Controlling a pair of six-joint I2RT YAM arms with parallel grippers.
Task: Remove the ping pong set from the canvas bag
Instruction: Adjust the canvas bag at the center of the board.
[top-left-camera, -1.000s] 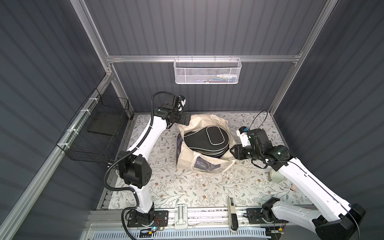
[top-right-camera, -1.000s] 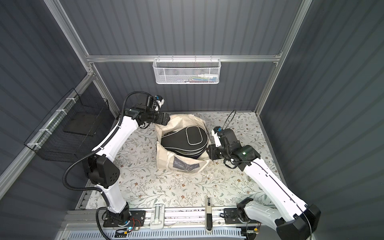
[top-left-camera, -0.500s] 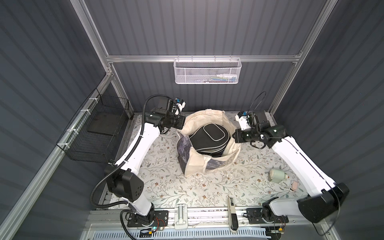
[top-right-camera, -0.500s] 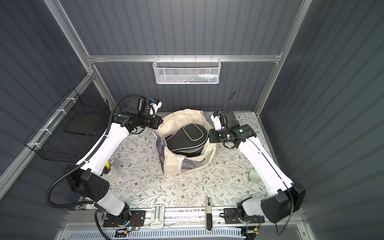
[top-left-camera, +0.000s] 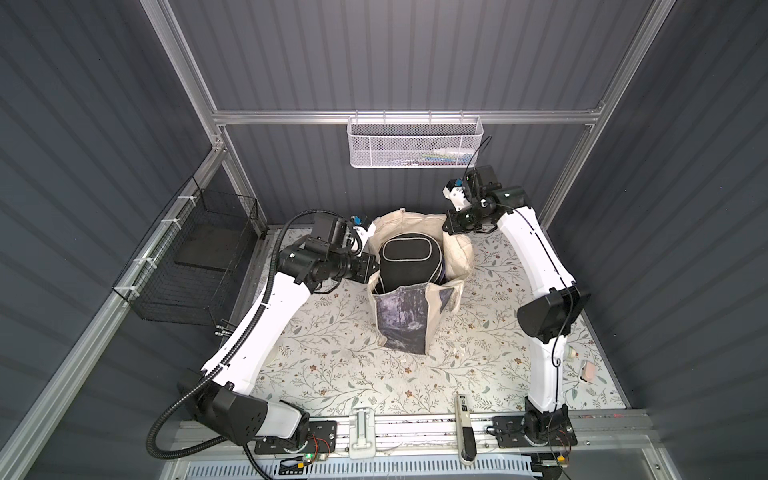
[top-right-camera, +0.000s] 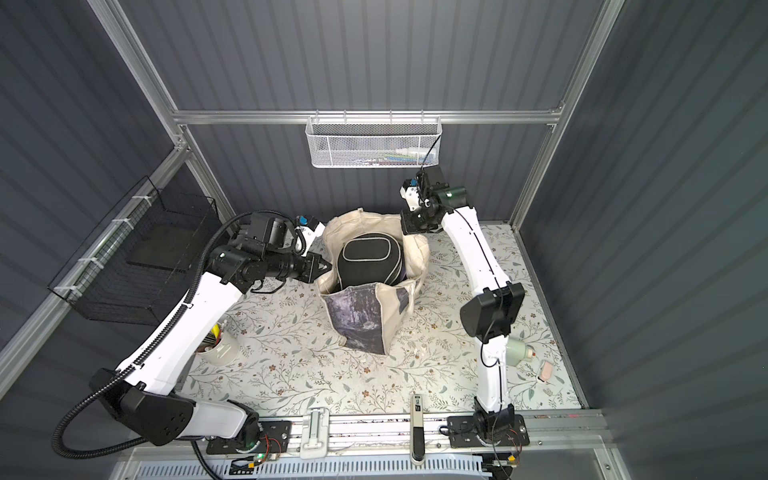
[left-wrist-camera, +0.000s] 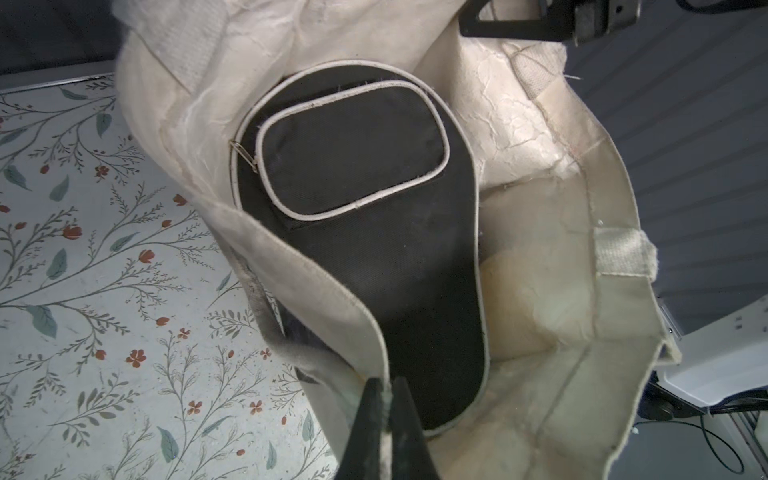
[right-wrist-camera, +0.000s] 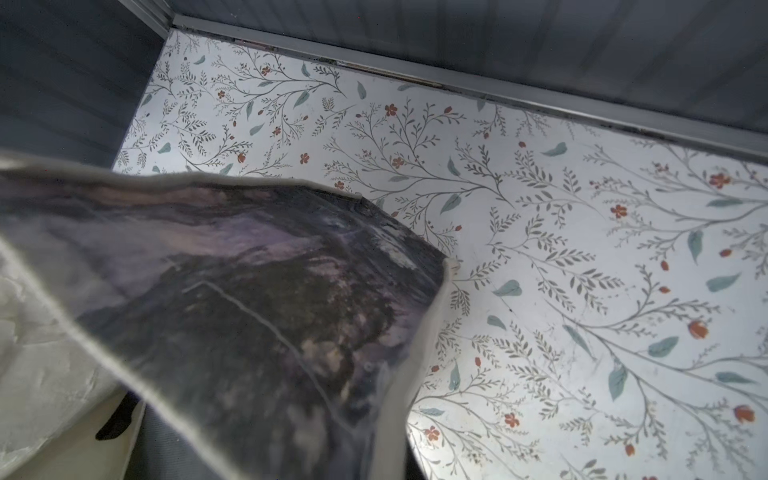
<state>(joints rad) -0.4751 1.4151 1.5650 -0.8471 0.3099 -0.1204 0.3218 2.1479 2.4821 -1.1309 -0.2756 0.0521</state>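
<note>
The canvas bag (top-left-camera: 405, 320) (top-right-camera: 353, 320) stands upright at the back middle of the table with its mouth spread open. A black paddle case (top-left-camera: 409, 259) (top-right-camera: 368, 259) with white piping stands inside it, the only part of the ping pong set that shows. My left gripper (top-left-camera: 376, 266) (left-wrist-camera: 388, 386) is shut on the bag's left rim. My right gripper (top-left-camera: 451, 226) (top-right-camera: 409, 228) holds the far right rim up. In the right wrist view the bag's marbled panel (right-wrist-camera: 249, 311) hangs over the jaws and hides them.
A white mesh basket (top-left-camera: 415, 143) hangs on the back wall and a black wire basket (top-left-camera: 195, 266) on the left wall. A mug of pens (top-right-camera: 218, 347) stands under the left arm. A pale bottle (top-right-camera: 517, 351) and a pink item (top-right-camera: 545, 371) lie near the right edge.
The bag has gone from slumped to standing straighter, and has turned. Both arms rose with its rim, the right one towards the back wall. The left gripper closed on the rim.
</note>
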